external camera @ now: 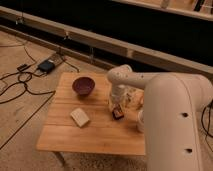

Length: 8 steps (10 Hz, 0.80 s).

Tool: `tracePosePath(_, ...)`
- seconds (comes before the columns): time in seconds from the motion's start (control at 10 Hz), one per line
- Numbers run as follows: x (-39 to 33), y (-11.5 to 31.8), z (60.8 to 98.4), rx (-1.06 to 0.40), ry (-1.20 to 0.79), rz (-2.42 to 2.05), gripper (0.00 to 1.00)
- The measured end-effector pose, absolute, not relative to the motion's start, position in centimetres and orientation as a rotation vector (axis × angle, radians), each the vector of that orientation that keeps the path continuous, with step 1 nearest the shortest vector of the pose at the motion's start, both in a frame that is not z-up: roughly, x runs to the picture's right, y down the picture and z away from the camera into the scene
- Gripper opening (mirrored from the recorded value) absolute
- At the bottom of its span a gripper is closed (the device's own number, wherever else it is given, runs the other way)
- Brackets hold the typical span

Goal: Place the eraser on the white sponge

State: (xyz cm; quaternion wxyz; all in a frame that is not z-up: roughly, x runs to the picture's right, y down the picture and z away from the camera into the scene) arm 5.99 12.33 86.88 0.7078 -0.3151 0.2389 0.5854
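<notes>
- The robot's arm fills the lower right of the frame as 1 broad white body, rising from the bottom edge and hiding the right end of the table.
- From that body a thinner white link reaches left across the middle of the frame to a rounded elbow above the table's far edge.
- At the elbow the arm bends sharply, and the last link points almost straight down at the tabletop.
- The claw hangs at the end of that link, right of the table's centre, directly over the eraser.
- The claw is shut, but I cannot tell whether it grips the eraser or only sits just above it.
- The eraser is a small dark block with a reddish edge, low against the wood right of the table's middle.
- The white sponge lies flat on the left half of the table, turned at a slant, well apart from the eraser and with bare wood between the 2.
- A dark purple bowl stands upright near the far left part of the table, beyond the sponge.
- Just right of the claw sits some pale and orange clutter, too blurred to name.
- On the floor at the upper left, black cables run to a dark box.
</notes>
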Motion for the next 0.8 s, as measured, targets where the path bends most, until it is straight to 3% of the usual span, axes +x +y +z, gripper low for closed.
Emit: tracePosePath(0.8,-1.7,10.6,80.8,-0.646,0.459,1.203,0.0)
